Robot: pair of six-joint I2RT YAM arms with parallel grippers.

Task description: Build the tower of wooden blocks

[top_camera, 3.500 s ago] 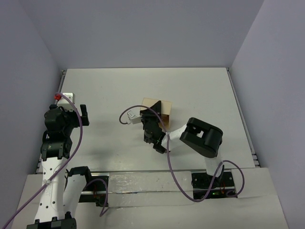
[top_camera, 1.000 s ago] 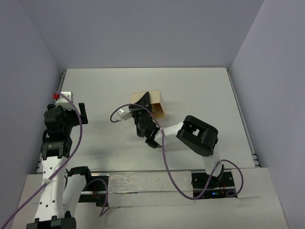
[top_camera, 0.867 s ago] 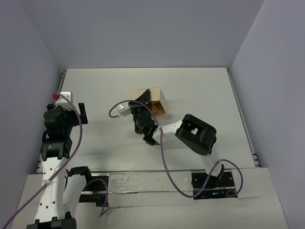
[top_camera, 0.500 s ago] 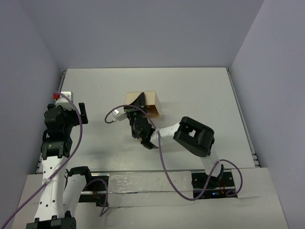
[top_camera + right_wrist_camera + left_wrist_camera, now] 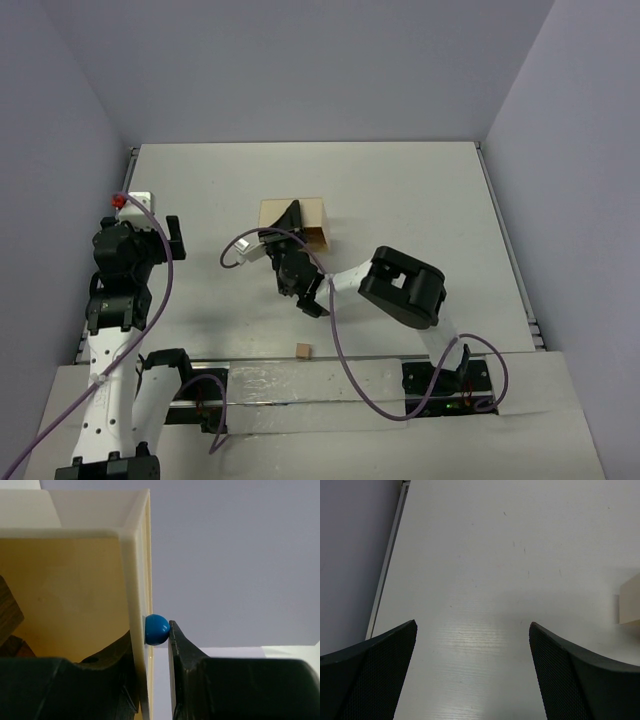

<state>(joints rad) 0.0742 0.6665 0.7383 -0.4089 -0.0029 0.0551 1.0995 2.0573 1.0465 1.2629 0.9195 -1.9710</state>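
Right gripper (image 5: 151, 630) clamped on wooden tray (image 5: 75, 580) wall, blue ball (image 5: 156, 629) between wall and finger. No tower yet: one tan block (image 5: 302, 350) lies loose at the near edge of table (image 5: 420, 200), base-side of the right gripper, axis too small to tell. Dark blocks (image 5: 7, 615) in tray, cut off. Left gripper (image 5: 472, 625) spread, empty, well apart

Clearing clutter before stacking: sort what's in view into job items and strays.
Job: loose wood block; dark wood pieces inside the wooden tray, clamped by the right gripper.
Strays: blue ball against the tray wall; left gripper, open, holding nothing.
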